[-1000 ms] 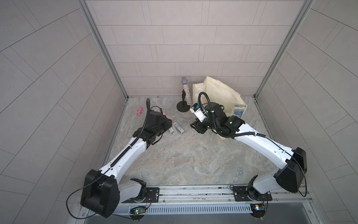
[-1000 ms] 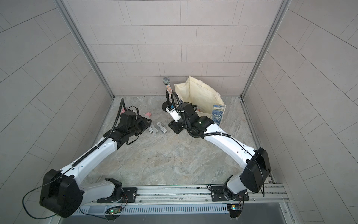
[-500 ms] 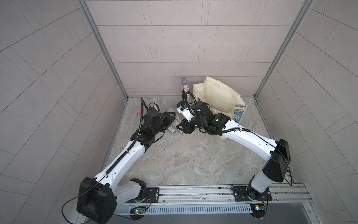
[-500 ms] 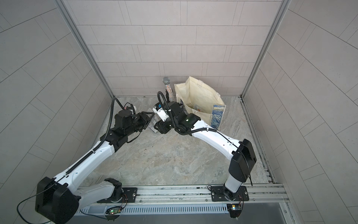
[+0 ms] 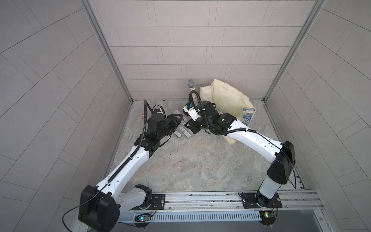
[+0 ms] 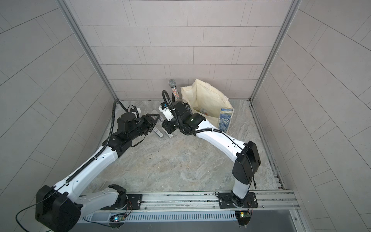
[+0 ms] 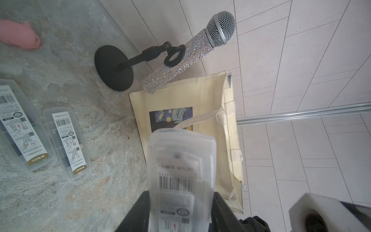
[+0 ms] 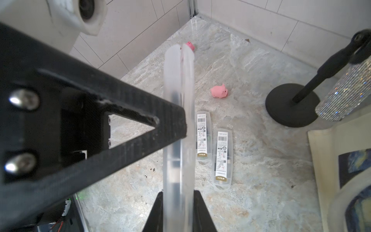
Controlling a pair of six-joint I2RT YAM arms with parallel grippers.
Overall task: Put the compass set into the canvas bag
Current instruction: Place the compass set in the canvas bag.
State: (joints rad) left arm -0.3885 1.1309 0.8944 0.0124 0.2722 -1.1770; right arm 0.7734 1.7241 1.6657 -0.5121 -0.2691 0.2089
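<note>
Moved: right gripper [image 8: 178, 192], swung in from beside the canvas bag [image 5: 226, 100], now clamped on the same clear compass set [image 7: 180, 170] the left gripper [image 7: 180, 193] pinches, off the floor [image 5: 190, 160] left of the bag. Both top views mostly hide it between the grippers; contents blurred.

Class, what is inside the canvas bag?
In both top views the canvas bag stands open; small pale items lie at its bottom, too small to identify. The right arm covers its lower inside.
</note>
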